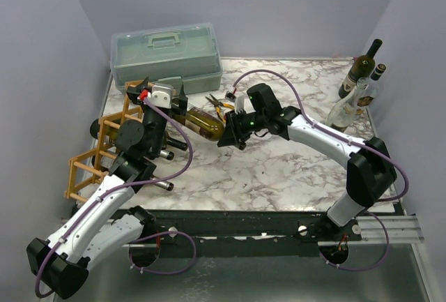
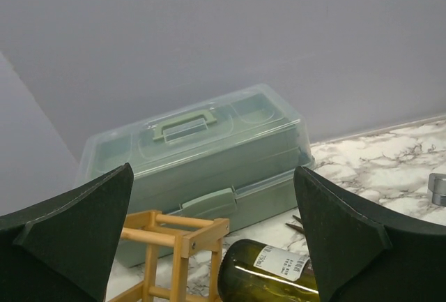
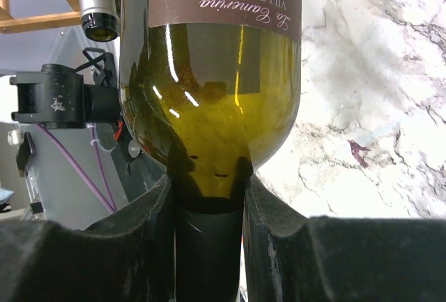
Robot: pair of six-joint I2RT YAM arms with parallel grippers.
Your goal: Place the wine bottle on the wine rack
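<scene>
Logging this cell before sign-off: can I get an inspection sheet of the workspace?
Surface: marble table, no spills seen.
Job's things: wine bottle held sideways, not yet in the wine rack.
Clutter: toolbox, pliers, three bottles in far right corner.
Grippers: right gripper shut on the wine bottle's neck; left gripper open beside its base.
Cables: purple cables hang in loose loops.
Surroundings: plain walls.

The premises were a robotics laboratory test cell. Plain pale-violet partition walls point(image 1: 244, 2) enclosed a marble-patterned bench point(image 1: 279, 169) on three sides. A left arm point(image 1: 104, 204) and a right arm point(image 1: 327, 138) were bolted to a black rail point(image 1: 244, 222) at its near edge, with purple cables point(image 1: 268, 72) exposed.
</scene>
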